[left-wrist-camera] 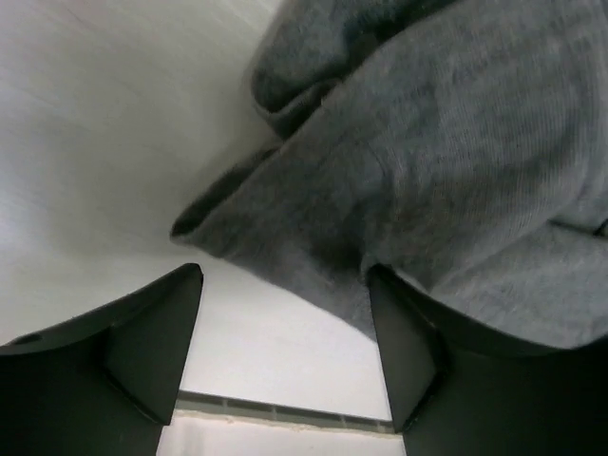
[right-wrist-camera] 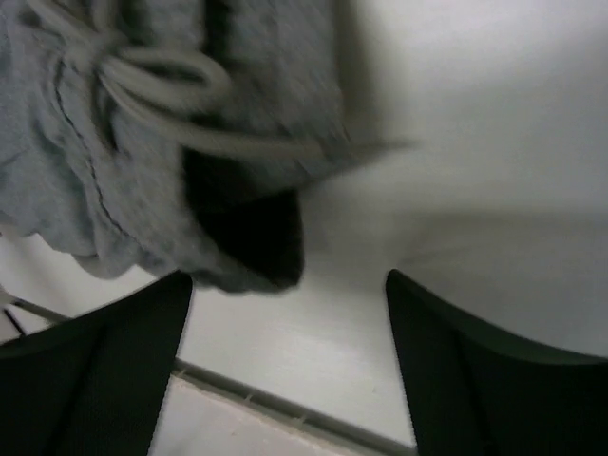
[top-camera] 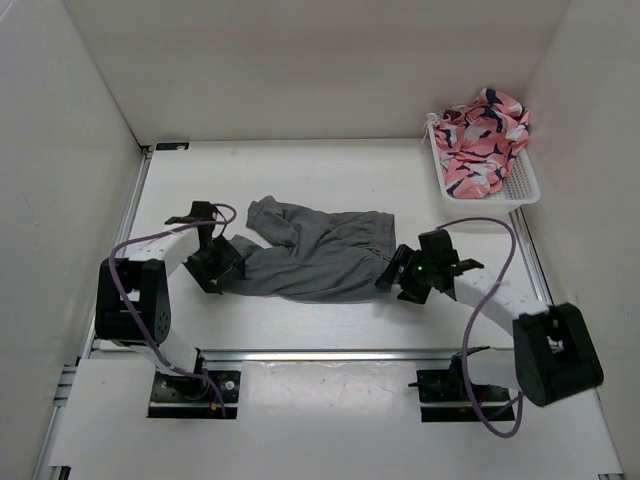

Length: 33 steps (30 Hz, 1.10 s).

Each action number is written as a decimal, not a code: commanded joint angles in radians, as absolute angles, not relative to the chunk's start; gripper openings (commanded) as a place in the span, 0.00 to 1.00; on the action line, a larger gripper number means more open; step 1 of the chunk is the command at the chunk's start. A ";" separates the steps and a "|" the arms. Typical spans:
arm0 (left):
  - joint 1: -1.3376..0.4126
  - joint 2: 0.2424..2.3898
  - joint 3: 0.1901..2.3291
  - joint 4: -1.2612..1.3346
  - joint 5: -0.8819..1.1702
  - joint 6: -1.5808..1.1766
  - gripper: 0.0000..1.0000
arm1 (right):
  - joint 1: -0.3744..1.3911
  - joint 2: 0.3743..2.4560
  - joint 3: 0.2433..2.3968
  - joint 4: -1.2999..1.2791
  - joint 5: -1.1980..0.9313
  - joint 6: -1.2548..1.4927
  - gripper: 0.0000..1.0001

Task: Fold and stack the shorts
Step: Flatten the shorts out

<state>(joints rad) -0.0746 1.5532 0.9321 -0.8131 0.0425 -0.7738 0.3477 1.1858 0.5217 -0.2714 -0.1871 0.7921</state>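
Overhead, both pincers read as black shapes against dark cloth, so fingertip detail is lost in that view. The wrist views settle it.

Left pincer (left-wrist-camera: pixel 285 277): fingers (left-wrist-camera: pixel 142 332) stand wide apart, nothing clamped. A grey hem edge lies just at the tip of the right-hand finger; whether it touches cannot be told. Most of the garment is cut off by the top and right borders of this view.

Right pincer (right-wrist-camera: pixel 285 280): fingers (right-wrist-camera: pixel 456 351) also wide apart, bare counter between them. This view is blurred. A dark fold opening sits just beyond the left-hand finger, with its inside in shadow and unreadable.

Shorts (top-camera: pixel 315 255): dark grey, soft, lying crumpled on the white counter (top-camera: pixel 330 175) between the two arms, not folded flat. The waistband end points toward the right pincer (top-camera: pixel 392 272), and the gathered elastic (right-wrist-camera: pixel 57 142) and a pale looped drawstring (right-wrist-camera: pixel 161 81) show there. The two legs splay toward the left pincer (top-camera: pixel 222 268), one angling to the far side, one to the near side. The fabric shows a fine rib up close.

Far right corner: a white basket (top-camera: pixel 525 190) holding a pink patterned cloth (top-camera: pixel 485 135), well apart from the shorts.
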 commanded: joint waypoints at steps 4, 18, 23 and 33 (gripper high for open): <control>-0.086 1.566 0.974 -0.744 0.044 -0.767 0.12 | 0.383 1.353 0.716 -0.161 -0.118 0.669 0.07; -0.097 1.360 1.288 -0.956 0.057 -0.675 0.10 | 0.383 1.228 1.201 -0.765 -0.037 0.440 0.00; -0.208 1.457 1.326 -0.985 0.057 -0.618 0.27 | 0.383 1.328 1.217 -0.729 -0.037 0.451 0.00; -0.353 1.492 0.935 -0.784 0.120 -0.683 0.87 | 0.374 1.310 1.072 -0.673 -0.044 0.476 0.00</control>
